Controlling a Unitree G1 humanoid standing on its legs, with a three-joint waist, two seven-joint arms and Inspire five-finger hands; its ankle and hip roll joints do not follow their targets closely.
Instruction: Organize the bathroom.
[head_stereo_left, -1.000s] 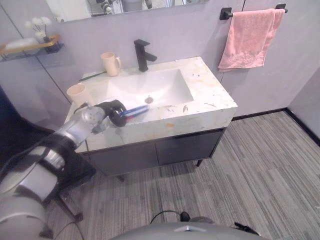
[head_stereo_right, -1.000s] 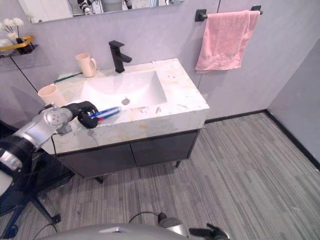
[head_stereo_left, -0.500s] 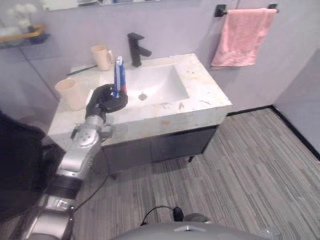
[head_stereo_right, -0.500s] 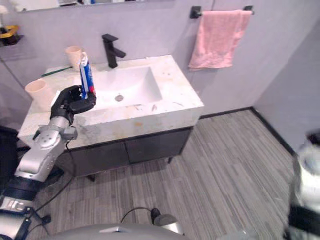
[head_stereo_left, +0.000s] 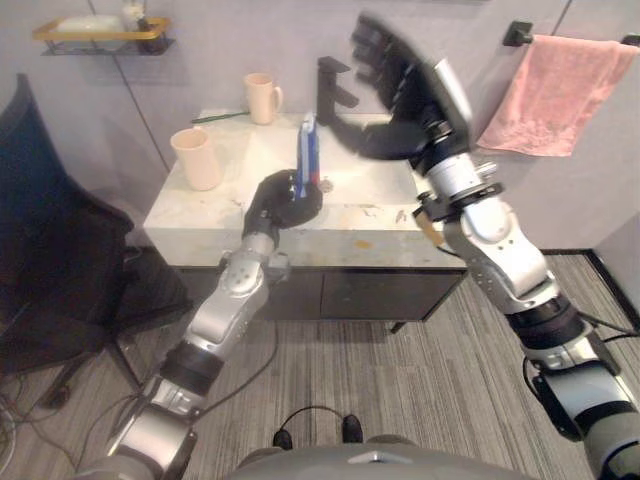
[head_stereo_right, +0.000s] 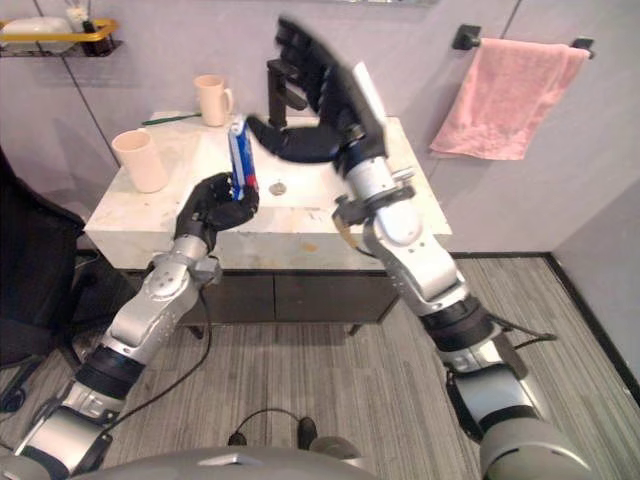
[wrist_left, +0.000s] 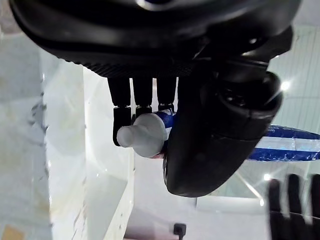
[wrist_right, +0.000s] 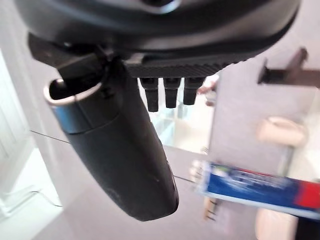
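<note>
A blue and red toothpaste tube (head_stereo_left: 307, 157) stands upright in my left hand (head_stereo_left: 281, 204), whose fingers are curled round its lower end, over the front edge of the marble vanity top (head_stereo_left: 190, 208). In the left wrist view the tube's white cap (wrist_left: 141, 141) sticks out past the curled fingers. My right hand (head_stereo_left: 405, 95) hangs raised above the sink with straight, spread fingers, holding nothing, just right of the tube. The right wrist view has the tube (wrist_right: 260, 188) lying past the straight thumb (wrist_right: 116, 145).
A beige cup (head_stereo_left: 198, 158) stands at the vanity's left front, a second cup (head_stereo_left: 263, 97) and a green toothbrush (head_stereo_left: 220, 117) at the back. A black faucet (head_stereo_left: 334, 84) sits behind the basin. A pink towel (head_stereo_left: 565, 82) hangs right, a dark chair (head_stereo_left: 50, 250) left.
The camera has shifted. My right arm has come up into view with its hand open above the sink. The left hand, which turned the tube from lying to upright, still holds it.
</note>
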